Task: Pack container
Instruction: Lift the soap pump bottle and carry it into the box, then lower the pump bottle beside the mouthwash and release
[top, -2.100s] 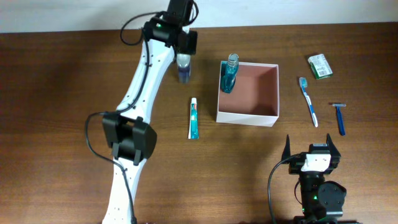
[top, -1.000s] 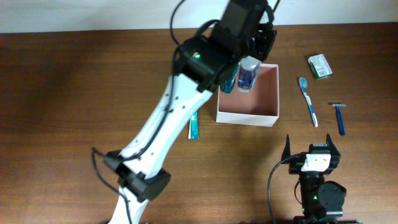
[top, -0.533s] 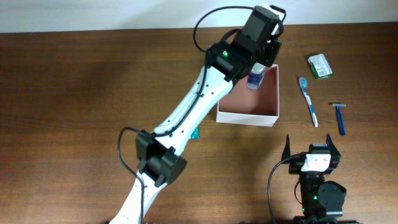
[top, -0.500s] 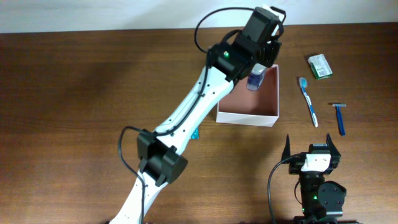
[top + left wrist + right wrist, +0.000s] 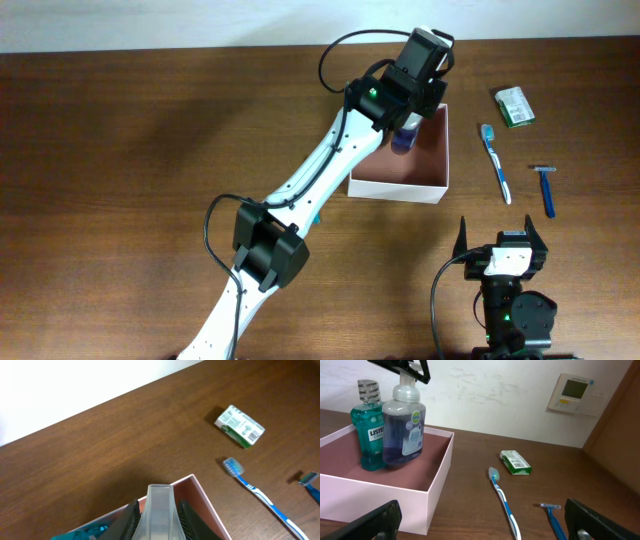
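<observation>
The box (image 5: 397,190) sits open side up on the bench (image 5: 120,150), right of the middle. A toothbrush (image 5: 497,162), a razor (image 5: 545,190) and a small green packet (image 5: 514,106) lie apart from it on its right. The left end effector (image 5: 160,517) is clenched on the pump top of a purple soap bottle (image 5: 404,430), holding it upright in the far part of the box, just beside a green mouthwash bottle (image 5: 368,425). The near wall hides whether the soap bottle's base rests on the box floor. The right end effector (image 5: 501,240) hangs on the near side, fingers spread and holding nothing. The box looks like thin cardboard: light, fairly stiff, easy to dent, and likely to slide on the smooth wood if a bottle nudges a wall. If it must be shifted, a pinch over the rim of one wall, close to a corner where it is stiffest, seems best. With liquid-filled bottles at the far side it would probably tip that way.
</observation>
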`<action>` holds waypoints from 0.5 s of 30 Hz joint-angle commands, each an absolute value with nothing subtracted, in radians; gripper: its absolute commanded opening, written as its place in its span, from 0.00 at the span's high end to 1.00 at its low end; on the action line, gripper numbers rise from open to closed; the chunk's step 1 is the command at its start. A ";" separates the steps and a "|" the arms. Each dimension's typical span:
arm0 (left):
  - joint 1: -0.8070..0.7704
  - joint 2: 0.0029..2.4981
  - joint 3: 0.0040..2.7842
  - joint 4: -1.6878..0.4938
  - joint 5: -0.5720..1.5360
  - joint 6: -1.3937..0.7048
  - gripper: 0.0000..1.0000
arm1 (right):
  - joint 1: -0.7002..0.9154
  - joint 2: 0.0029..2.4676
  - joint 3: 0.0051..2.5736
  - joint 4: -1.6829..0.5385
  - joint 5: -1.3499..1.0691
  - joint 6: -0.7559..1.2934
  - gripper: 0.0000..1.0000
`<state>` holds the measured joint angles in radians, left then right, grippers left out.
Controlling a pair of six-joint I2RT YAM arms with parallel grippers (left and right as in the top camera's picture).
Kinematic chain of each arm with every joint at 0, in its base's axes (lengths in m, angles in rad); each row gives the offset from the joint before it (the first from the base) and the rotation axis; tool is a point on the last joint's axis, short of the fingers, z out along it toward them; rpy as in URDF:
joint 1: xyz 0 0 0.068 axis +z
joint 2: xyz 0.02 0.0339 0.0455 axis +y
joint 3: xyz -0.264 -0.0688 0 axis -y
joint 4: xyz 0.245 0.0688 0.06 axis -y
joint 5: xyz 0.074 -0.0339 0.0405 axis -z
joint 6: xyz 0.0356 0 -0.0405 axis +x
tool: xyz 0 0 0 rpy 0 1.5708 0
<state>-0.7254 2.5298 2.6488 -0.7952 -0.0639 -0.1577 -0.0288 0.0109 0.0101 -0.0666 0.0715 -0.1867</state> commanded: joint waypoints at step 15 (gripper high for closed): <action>-0.691 2.555 2.664 -0.779 -0.113 -0.170 0.74 | -0.020 0.004 0.006 -0.072 0.091 -0.179 0.01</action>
<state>-0.6979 2.5370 2.6488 -0.7948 -0.1040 -0.1581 -0.0288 0.0109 0.0101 -0.0669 0.0715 -0.1864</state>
